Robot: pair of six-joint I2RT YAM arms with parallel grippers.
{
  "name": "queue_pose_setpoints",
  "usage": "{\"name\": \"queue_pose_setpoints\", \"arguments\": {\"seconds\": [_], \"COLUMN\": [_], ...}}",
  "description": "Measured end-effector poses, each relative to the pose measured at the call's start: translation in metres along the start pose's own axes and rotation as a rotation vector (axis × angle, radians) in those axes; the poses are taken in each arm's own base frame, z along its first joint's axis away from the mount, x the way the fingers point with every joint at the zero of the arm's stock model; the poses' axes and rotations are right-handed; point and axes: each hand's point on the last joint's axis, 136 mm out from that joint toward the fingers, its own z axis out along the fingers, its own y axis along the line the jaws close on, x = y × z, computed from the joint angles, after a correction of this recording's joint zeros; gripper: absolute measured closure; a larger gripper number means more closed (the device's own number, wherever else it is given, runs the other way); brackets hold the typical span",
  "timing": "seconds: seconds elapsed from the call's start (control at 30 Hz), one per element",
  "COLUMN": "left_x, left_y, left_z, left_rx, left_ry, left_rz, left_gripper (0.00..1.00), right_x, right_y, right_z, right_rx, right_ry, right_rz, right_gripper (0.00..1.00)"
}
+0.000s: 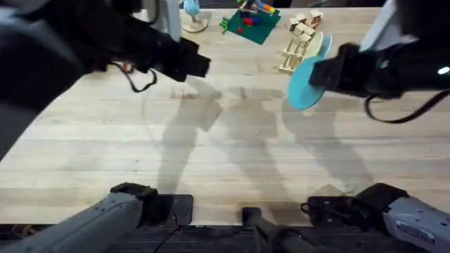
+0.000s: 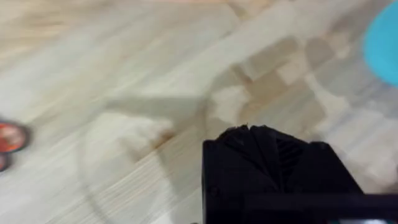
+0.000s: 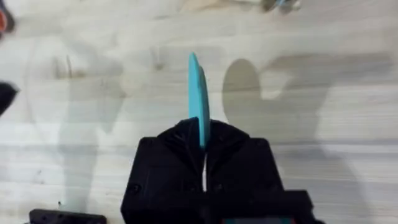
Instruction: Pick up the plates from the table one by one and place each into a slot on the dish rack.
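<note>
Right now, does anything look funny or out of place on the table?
Nothing looks spilled or broken. The blue plate is off the table, pinched on edge in the right hand, near the wooden dish rack, where a cream plate already stands. That fits the job, so it isn't odd.

From above the arm bases we look down and forward over the surface (image 1: 232,147), the dish rack (image 1: 299,49) far off at 1 o'clock. Our 2 wrist views face down close over its planks; all 3 share the turquoise plate (image 3: 198,99).
</note>
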Motion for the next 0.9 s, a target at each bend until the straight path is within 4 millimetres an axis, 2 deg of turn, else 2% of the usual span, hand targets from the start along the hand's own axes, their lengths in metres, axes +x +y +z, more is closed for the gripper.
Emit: {"name": "queue_pose_setpoints", "arguments": {"seconds": [0.1, 0.27, 0.3, 0.33, 0.4, 0.43, 0.53, 0.57, 0.63, 0.9], "left_x": [-0.006, -0.01, -0.01, -0.01, -0.01, -0.01, -0.01, -0.01, -0.01, -0.01], "left_y": [0.006, 0.011, 0.012, 0.012, 0.013, 0.015, 0.016, 0.016, 0.016, 0.016], "left_z": [-0.023, -0.048, -0.051, -0.052, -0.053, -0.053, -0.053, -0.054, -0.054, -0.054], "left_rx": [-0.096, -0.187, -0.199, -0.204, -0.213, -0.22, -0.227, -0.228, -0.228, -0.228], "left_ry": [-0.059, -0.121, -0.127, -0.13, -0.133, -0.131, -0.129, -0.13, -0.129, -0.13], "left_rz": [0.014, 0.027, 0.029, 0.029, 0.026, 0.025, 0.022, 0.017, 0.018, 0.018], "left_gripper": [0.96, 0.96, 0.951, 0.9, 0.727, 0.6, 0.125, 0.039, 0.008, 0.007], "right_x": [-0.013, -0.033, -0.037, -0.041, -0.048, -0.053, -0.069, -0.074, -0.083, -0.112], "right_y": [-0.006, -0.008, -0.008, -0.008, -0.007, -0.006, 0.001, 0.003, 0.007, 0.017], "right_z": [-0.016, -0.03, -0.032, -0.033, -0.034, -0.034, -0.034, -0.033, -0.033, -0.035], "right_rx": [0.031, 0.085, 0.105, 0.122, 0.15, 0.159, 0.173, 0.177, 0.186, 0.224], "right_ry": [-0.023, -0.014, -0.006, 0.001, 0.015, 0.019, 0.016, 0.015, 0.01, 0.0], "right_rz": [0.003, -0.013, -0.019, -0.025, -0.035, -0.038, -0.051, -0.054, -0.059, -0.068], "right_gripper": [0.968, 0.968, 0.968, 0.968, 0.968, 0.968, 0.968, 0.968, 0.968, 0.969]}}
